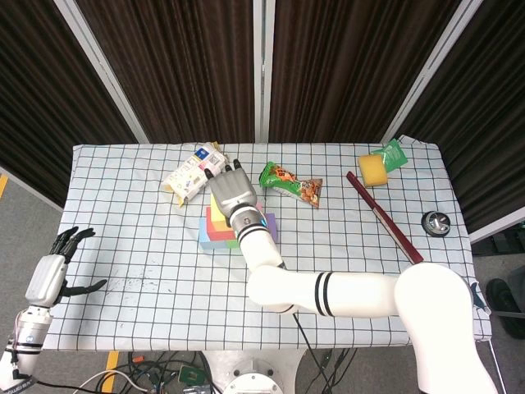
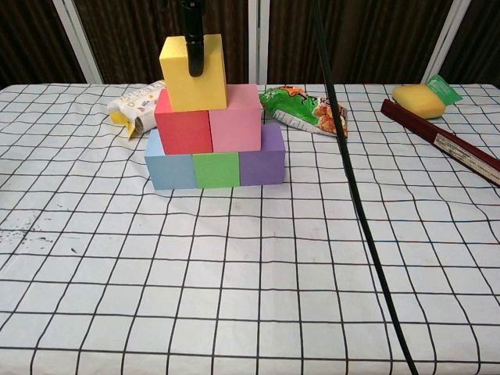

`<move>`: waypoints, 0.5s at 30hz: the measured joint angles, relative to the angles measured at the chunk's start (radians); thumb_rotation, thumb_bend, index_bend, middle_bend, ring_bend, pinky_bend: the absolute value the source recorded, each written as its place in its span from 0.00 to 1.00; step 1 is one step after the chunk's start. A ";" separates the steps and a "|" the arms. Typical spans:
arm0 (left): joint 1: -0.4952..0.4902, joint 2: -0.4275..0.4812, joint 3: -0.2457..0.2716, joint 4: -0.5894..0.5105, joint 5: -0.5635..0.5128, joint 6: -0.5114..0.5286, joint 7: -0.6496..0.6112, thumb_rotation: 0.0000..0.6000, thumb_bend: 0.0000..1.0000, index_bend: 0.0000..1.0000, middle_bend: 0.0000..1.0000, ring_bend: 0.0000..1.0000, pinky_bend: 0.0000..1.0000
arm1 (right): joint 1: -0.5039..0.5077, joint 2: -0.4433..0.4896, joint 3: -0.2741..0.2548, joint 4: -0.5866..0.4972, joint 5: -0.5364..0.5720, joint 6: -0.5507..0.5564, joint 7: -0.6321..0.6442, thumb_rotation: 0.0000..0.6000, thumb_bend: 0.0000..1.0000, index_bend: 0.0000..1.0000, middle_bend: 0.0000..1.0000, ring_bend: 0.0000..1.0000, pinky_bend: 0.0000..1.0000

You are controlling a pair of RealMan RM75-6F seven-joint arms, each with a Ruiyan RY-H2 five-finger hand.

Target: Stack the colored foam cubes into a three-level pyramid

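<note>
Head view: the right hand (image 1: pixel 232 194) sits over the pyramid toward the table's (image 1: pixel 361 246) far edge, left of middle, hiding the top cube. The left hand (image 1: pixel 51 275) hangs off the near left corner, fingers spread, holding nothing.

Chest view: the yellow cube (image 2: pixel 194 71) rests on the red cube (image 2: pixel 183 122) and pink cube (image 2: pixel 234 118), which stand on the blue cube (image 2: pixel 169 162), green cube (image 2: pixel 216 169) and purple cube (image 2: pixel 262 156). One dark finger (image 2: pixel 194 43) lies down its front face; whether the hand grips or merely touches, I cannot tell. The yellow cube sits left of the seam, so nudge it toward the pink before letting go, then lift straight up.
</note>
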 measured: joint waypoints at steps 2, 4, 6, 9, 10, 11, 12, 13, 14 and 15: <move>0.000 0.000 0.000 -0.001 -0.001 0.000 0.000 1.00 0.00 0.11 0.16 0.03 0.01 | -0.002 0.001 -0.001 -0.001 -0.001 -0.002 0.002 1.00 0.08 0.00 0.55 0.12 0.00; 0.000 0.001 0.000 -0.002 0.000 0.000 0.000 1.00 0.00 0.11 0.16 0.03 0.01 | -0.003 0.003 -0.002 -0.002 -0.001 -0.005 0.003 1.00 0.07 0.00 0.52 0.11 0.00; 0.000 0.001 0.000 -0.002 0.000 0.000 0.001 1.00 0.00 0.11 0.16 0.03 0.01 | -0.004 0.005 -0.003 -0.003 -0.002 -0.007 0.005 1.00 0.06 0.00 0.49 0.11 0.00; -0.001 0.001 0.000 -0.003 -0.001 -0.002 0.000 1.00 0.00 0.11 0.16 0.03 0.01 | -0.006 0.010 -0.003 -0.008 -0.004 -0.011 0.007 1.00 0.05 0.00 0.43 0.11 0.00; -0.001 0.001 0.000 -0.002 -0.001 -0.002 0.000 1.00 0.00 0.11 0.16 0.03 0.01 | -0.007 0.011 -0.004 -0.009 -0.004 -0.011 0.009 1.00 0.05 0.00 0.42 0.10 0.00; -0.001 0.001 0.000 -0.002 0.000 -0.002 0.001 1.00 0.00 0.11 0.16 0.03 0.01 | -0.007 0.012 -0.004 -0.010 -0.004 -0.011 0.010 1.00 0.05 0.00 0.42 0.10 0.00; -0.001 0.001 0.000 -0.002 0.000 -0.001 0.000 1.00 0.00 0.11 0.16 0.03 0.01 | -0.007 0.013 -0.005 -0.012 -0.004 -0.012 0.011 1.00 0.05 0.00 0.41 0.10 0.00; -0.001 0.001 0.000 -0.002 0.000 -0.001 0.000 1.00 0.00 0.11 0.16 0.03 0.01 | -0.007 0.014 -0.006 -0.012 -0.004 -0.012 0.011 1.00 0.05 0.00 0.41 0.10 0.00; -0.001 0.001 0.000 -0.002 0.000 -0.001 0.000 1.00 0.00 0.11 0.16 0.03 0.01 | -0.008 0.015 -0.006 -0.013 -0.004 -0.013 0.013 1.00 0.04 0.00 0.40 0.10 0.00; -0.001 0.001 0.001 -0.002 0.000 -0.001 0.000 1.00 0.00 0.11 0.16 0.03 0.01 | -0.009 0.016 -0.007 -0.015 -0.005 -0.014 0.015 1.00 0.04 0.00 0.39 0.09 0.00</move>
